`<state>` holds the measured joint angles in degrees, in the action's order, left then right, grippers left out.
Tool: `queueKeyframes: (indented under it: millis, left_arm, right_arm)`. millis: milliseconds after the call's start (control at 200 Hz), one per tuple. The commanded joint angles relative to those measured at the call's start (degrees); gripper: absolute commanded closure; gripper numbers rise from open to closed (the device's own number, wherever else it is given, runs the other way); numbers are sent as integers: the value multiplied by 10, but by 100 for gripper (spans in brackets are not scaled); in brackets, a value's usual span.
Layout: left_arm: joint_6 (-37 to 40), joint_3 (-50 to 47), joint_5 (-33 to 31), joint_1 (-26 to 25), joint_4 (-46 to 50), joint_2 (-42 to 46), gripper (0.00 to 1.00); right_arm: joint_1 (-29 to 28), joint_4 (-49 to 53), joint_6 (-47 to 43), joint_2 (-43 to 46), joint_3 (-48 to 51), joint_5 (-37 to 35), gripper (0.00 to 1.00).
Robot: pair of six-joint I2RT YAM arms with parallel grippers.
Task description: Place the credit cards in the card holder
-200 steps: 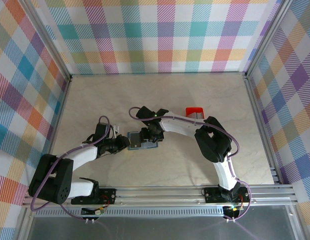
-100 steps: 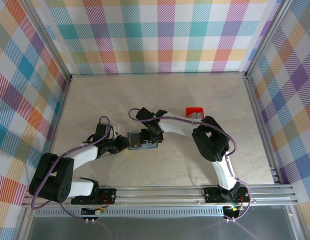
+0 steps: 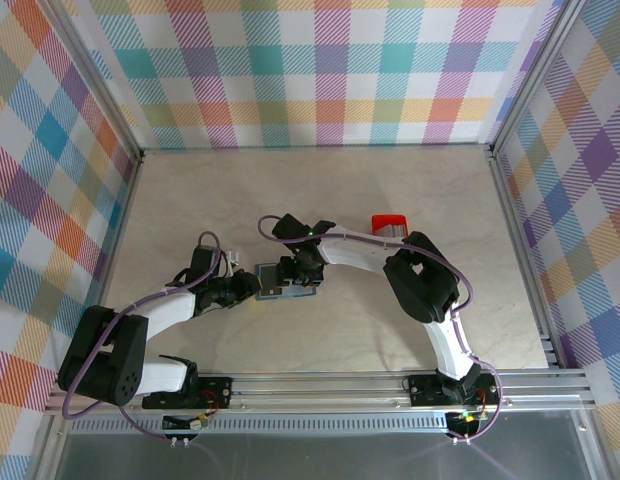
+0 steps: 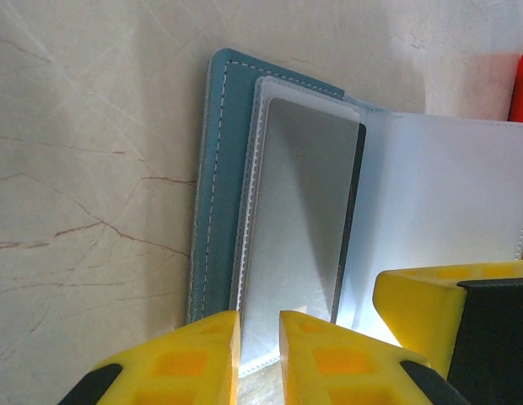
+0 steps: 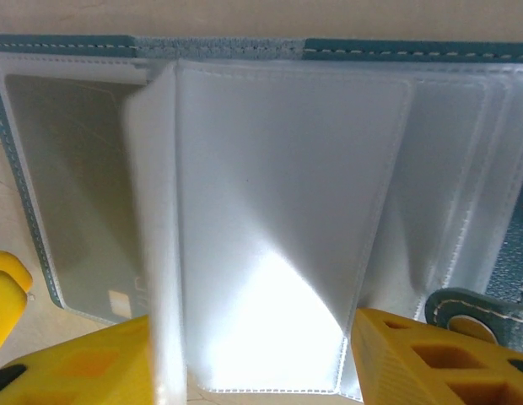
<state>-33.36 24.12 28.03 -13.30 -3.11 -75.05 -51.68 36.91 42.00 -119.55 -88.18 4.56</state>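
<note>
The left gripper has its yellow fingers drawn nearly together, holding nothing, at the near edge of the card holder where the clear sleeve meets the teal cover. Just beyond the fingers, a grey credit card sits inside that sleeve, lying flat. The right gripper has its fingers spread wide on either side of a raised clear pocket leaf. Whether they press on it cannot be told. To the left of the leaf, the credit card shows through its pocket, and to the right is the clasp tab. From above, the open holder lies on the marbled table between both grippers, left of the small red tray.
</note>
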Motion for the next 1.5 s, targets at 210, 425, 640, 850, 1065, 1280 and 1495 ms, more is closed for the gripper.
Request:
queueKeyframes:
  millis: [210, 425, 640, 850, 1065, 1280, 1495]
  left_arm:
    - [10, -5, 7, 4, 6, 2, 81]
    - [11, -3, 6, 4, 9, 5, 81]
    - [11, -4, 5, 4, 13, 8, 81]
    - [11, -4, 5, 4, 12, 6, 81]
    - [11, -6, 5, 4, 11, 7, 81]
    - [10, -6, 5, 4, 7, 5, 81]
    - [11, -4, 7, 4, 7, 3, 81]
  right_arm:
    - [-1, 41, -11, 12, -15, -43, 44]
    - [-9, 76, -25, 5, -37, -76, 43]
    - [-10, 78, -29, 5, -38, -76, 43]
    - [-11, 64, -30, 9, -36, -58, 44]
    - [-11, 68, -31, 7, -37, -70, 43]
    - [-10, 69, -29, -5, -40, -63, 43]
    - [-11, 61, -27, -17, -37, -46, 42]
